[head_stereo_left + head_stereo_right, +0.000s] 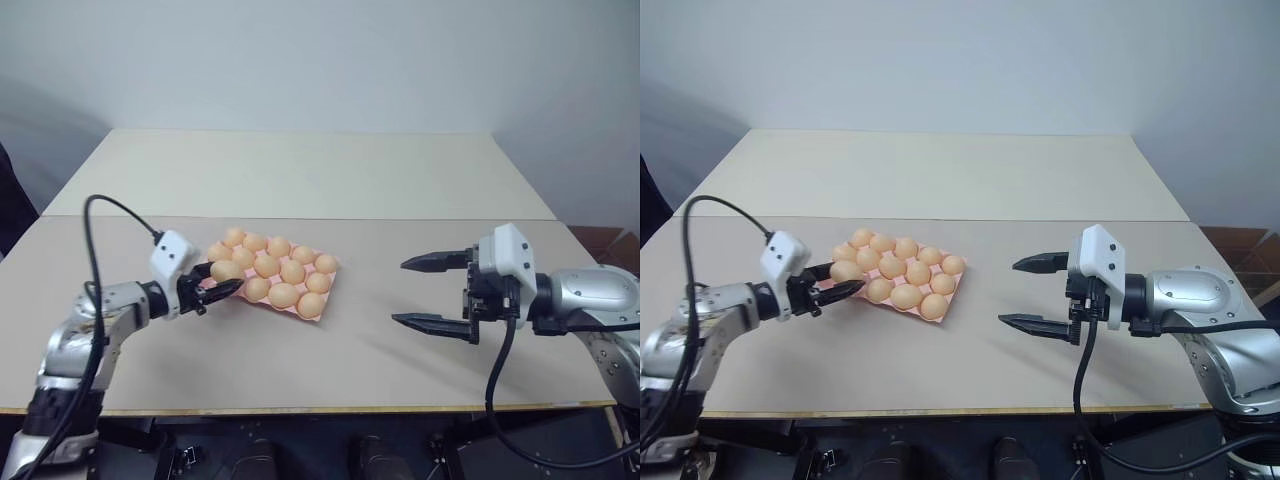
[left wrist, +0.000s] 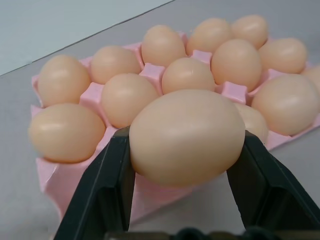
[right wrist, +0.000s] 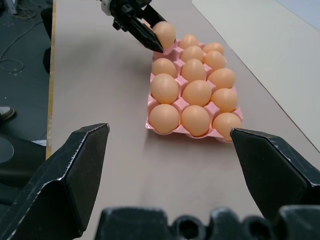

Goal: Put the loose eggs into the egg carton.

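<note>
The pink egg carton lies left of the table's middle, with several tan eggs sitting in its cups. My left gripper is shut on one loose egg and holds it just above the carton's near-left corner. In the left wrist view that egg sits between the two black fingers, with the carton's wall right behind it. My right gripper stands open with nothing between its fingers, well to the right of the carton and pointing toward it. The right wrist view takes in the whole carton and the held egg.
The beige table's front edge runs close in front of both arms. A seam joins it to a second table behind. A black cable loops over my left arm. Bare tabletop lies between the carton and my right gripper.
</note>
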